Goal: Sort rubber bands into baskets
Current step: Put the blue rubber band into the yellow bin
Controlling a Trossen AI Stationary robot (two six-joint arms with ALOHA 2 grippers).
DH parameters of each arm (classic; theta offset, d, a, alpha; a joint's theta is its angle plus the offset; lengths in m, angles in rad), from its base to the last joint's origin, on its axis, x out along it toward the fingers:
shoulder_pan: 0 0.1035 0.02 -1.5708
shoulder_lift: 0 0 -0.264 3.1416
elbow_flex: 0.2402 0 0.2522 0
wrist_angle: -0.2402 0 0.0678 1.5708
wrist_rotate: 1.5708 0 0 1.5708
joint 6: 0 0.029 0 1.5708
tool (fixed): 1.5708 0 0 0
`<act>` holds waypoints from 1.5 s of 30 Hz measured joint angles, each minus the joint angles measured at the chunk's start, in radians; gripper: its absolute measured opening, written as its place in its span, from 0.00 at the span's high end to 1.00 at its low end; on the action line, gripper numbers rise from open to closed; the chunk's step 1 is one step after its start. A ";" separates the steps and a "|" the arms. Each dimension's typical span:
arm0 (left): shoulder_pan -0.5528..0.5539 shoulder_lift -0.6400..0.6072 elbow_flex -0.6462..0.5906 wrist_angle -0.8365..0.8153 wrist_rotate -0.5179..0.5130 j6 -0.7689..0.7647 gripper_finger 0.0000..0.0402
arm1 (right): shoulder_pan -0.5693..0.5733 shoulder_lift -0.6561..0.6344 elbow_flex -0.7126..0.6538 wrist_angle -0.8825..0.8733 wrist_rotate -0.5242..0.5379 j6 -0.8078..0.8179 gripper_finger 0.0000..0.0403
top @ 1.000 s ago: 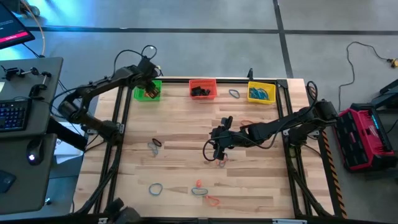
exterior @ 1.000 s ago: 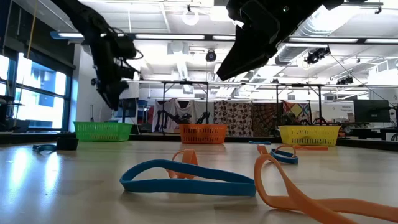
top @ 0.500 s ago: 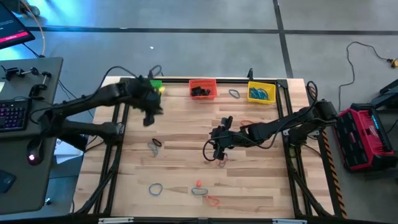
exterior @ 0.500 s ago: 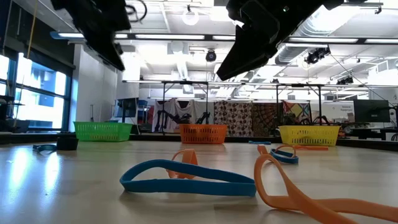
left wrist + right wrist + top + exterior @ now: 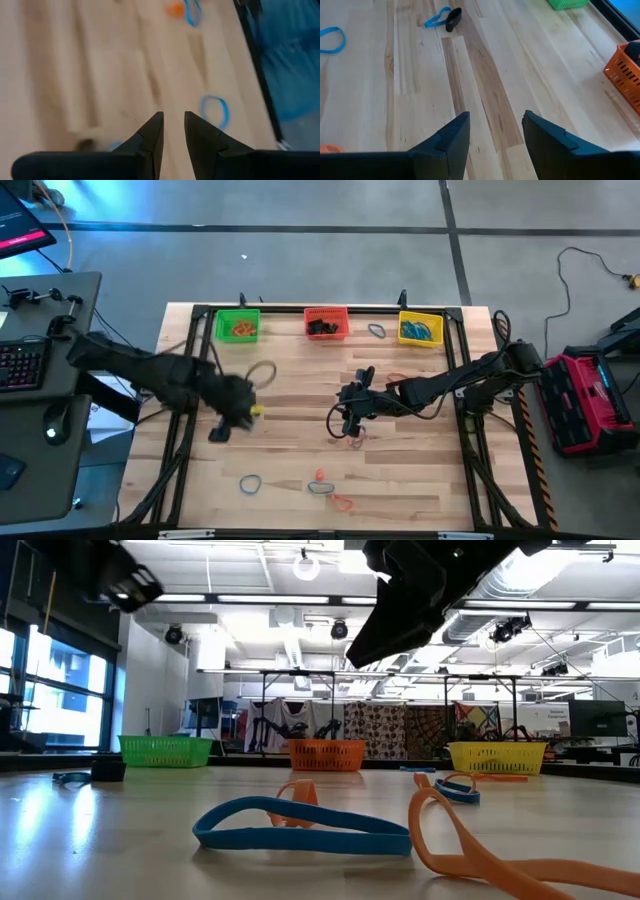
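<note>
- Wooden table (image 5: 300,380), framed by black rails.
- Left gripper (image 5: 173,131) over the table's left middle, fingers narrowly parted, nothing between them.
- Right gripper (image 5: 492,127) above the table's centre, fingers partly open, empty.
- Green basket (image 5: 237,326), red basket (image 5: 325,322), yellow basket (image 5: 421,328) in a row along the far edge.
- Loose bands near the front edge: a blue band (image 5: 250,483), an orange band (image 5: 343,502).

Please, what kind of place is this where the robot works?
Probably a robotics lab or workshop. The low view shows an open industrial ceiling with ducts and strip lights; the high view shows a desk with a keyboard beside the wooden table, and a concrete floor.
</note>
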 joint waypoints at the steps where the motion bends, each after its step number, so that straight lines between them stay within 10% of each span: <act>1: -0.047 0.016 0.000 0.002 -0.007 -0.040 0.83 | 0.000 0.000 0.000 0.003 0.000 0.000 0.57; 17: -0.564 0.348 0.000 0.250 -0.304 -0.671 0.79 | 0.034 0.000 0.000 0.028 0.000 -0.071 0.57; 35: -0.583 0.622 0.000 0.218 -0.205 -0.984 0.65 | 0.054 0.000 0.000 0.027 -0.022 -0.124 0.57; 45: -0.572 0.632 0.001 0.205 -0.196 -0.970 0.86 | 0.054 0.000 0.000 0.023 -0.023 -0.124 0.57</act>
